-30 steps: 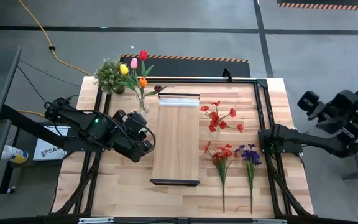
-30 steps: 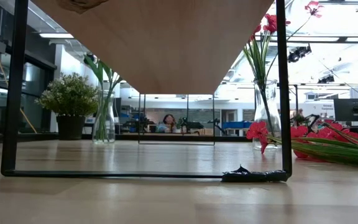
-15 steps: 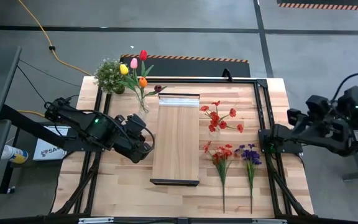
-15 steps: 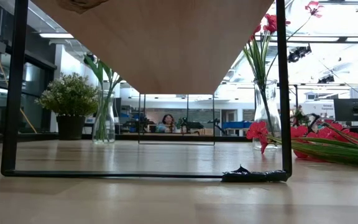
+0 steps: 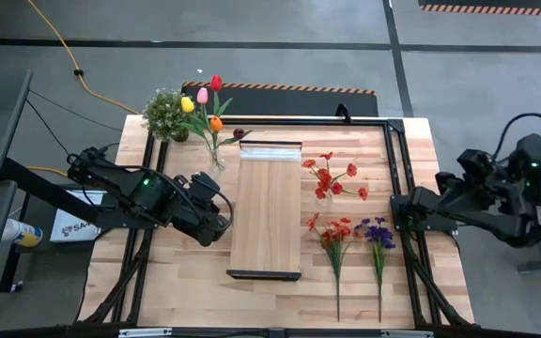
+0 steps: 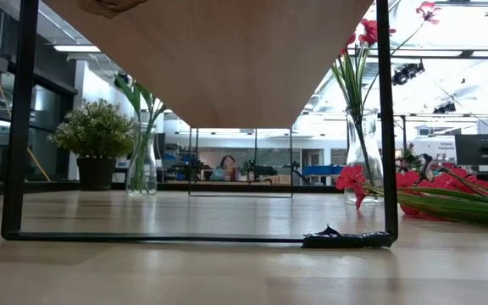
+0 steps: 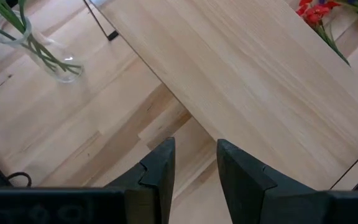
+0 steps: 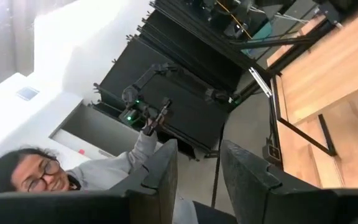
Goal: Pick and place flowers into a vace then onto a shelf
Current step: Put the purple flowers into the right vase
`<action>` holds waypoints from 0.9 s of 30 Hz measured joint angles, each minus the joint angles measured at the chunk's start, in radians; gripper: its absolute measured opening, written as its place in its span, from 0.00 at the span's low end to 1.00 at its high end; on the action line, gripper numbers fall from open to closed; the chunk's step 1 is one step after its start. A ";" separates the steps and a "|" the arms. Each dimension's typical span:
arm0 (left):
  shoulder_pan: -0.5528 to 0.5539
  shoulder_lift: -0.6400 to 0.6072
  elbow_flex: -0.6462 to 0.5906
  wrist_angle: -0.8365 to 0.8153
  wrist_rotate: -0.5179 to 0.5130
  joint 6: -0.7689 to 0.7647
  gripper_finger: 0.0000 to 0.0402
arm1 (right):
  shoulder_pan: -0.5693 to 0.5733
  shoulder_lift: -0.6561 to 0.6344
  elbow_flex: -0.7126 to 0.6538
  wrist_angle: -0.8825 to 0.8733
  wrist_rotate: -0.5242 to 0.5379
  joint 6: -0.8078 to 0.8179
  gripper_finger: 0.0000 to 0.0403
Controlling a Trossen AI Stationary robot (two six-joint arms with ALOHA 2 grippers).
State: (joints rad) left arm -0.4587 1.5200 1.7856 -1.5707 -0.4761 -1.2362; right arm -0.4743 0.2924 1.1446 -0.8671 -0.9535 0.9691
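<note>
a planked wooden table (image 5: 158,282) stands on a grey concrete floor (image 5: 280,56), a person (image 8: 36,171) off past its far side. the shelf (image 5: 266,211) lies mid-table on black legs. tulip flowers (image 5: 205,101) stand in a glass vase (image 5: 216,158) beside a potted plant (image 5: 165,113); red and purple flowers (image 5: 355,235) lie right of the shelf. the left gripper (image 5: 216,218), slightly parted and empty, hovers at the shelf's left edge, slightly shifted and turned. the right gripper (image 8: 194,168), a narrow gap, holding nothing, has swung inward toward the table's right edge.
</note>
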 joint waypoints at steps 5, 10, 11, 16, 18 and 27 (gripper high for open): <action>0.000 0.000 0.000 0.000 0.018 -0.001 0.38 | -0.126 0.000 0.105 -0.077 -0.062 -0.006 0.28; 0.000 0.000 0.000 0.000 0.016 -0.003 0.38 | -0.303 0.000 0.227 -0.135 -0.157 -0.032 0.28; 0.000 0.000 0.000 0.000 0.015 -0.003 0.38 | -0.339 0.000 0.245 -0.136 -0.177 -0.031 0.28; 0.000 0.000 0.000 0.000 0.015 -0.003 0.38 | -0.499 0.000 0.310 -0.139 -0.326 -0.001 0.28; 0.000 0.000 0.000 0.000 0.014 -0.003 0.38 | -0.564 0.000 0.328 -0.138 -0.403 0.000 0.28; 0.000 0.000 0.000 0.000 0.014 -0.003 0.38 | -0.702 0.001 0.393 -0.142 -0.436 -0.036 0.28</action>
State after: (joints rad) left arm -0.4587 1.5200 1.7855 -1.5704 -0.4622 -1.2390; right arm -1.1764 0.2931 1.5378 -1.0093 -1.3895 0.9329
